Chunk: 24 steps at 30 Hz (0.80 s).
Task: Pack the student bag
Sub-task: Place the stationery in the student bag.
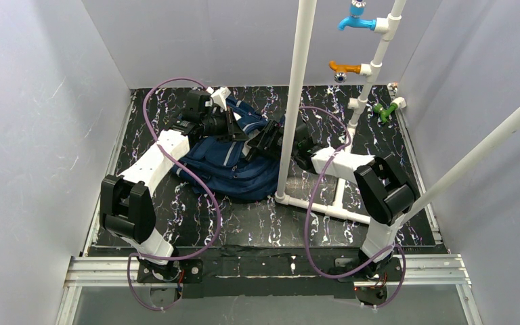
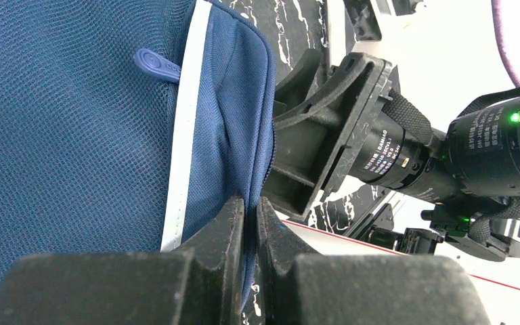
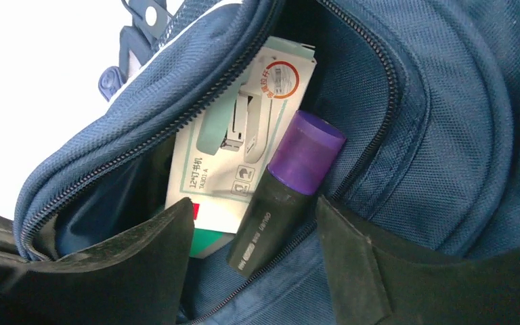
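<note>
Two tools engaged. Left tool is clamped on the pocket rim of the student bag, laid far-centre on the table, so the mouth is held open. Right tool is spread apart astride a purple-capped marker, lodged inside beside a stapler box.

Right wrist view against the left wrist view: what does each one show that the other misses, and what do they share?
Only the right wrist: the right gripper, open at a pocket holding a stapler box and a purple-capped marker. Only the left wrist: the left gripper pinched shut on the fabric edge, a white stripe, and the right arm beyond. Both: the navy bag.
</note>
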Motion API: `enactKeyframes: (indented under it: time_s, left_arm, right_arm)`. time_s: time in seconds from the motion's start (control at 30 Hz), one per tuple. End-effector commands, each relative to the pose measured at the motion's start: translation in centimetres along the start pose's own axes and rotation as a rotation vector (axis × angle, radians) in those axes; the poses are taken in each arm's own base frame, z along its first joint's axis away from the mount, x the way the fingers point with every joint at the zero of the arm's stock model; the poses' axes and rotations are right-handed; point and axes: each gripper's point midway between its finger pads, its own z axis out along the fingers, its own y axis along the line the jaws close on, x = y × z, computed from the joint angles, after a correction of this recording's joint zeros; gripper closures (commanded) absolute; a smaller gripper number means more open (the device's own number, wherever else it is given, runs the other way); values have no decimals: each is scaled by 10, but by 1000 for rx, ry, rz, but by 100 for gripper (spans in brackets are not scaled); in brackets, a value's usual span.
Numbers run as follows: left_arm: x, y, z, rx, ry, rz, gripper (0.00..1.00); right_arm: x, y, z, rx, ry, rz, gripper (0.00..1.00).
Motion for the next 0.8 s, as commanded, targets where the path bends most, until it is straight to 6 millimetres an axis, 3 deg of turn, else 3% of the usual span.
enactKeyframes:
  time_s: [0.0, 0.3, 0.37, 0.5, 0.6, 0.7, 0.77]
  left_arm:
    - [-8, -59, -30, 177, -31, 78, 100]
    - [8, -45, -24, 149, 6, 66, 100]
    - [14, -41, -21, 149, 25, 62, 100]
    - [23, -32, -18, 128, 54, 51, 84]
    - [31, -26, -24, 96, 65, 71, 60]
    - [40, -16, -41, 13, 63, 133, 54]
    - [49, 1, -59, -106, 57, 156, 50]
  right_arm:
    - [-18, 9, -16, 15, -14, -178, 21]
    - [-39, 1, -49, 40, 51, -487, 19]
    - [-34, -3, -56, 42, 102, -538, 20]
    - [-24, -13, -63, 43, 161, -606, 20]
    - [-16, -19, -62, 40, 210, -599, 20]
    - [-17, -21, -64, 50, 213, -602, 20]
    - [-23, -20, -67, 56, 191, -612, 19]
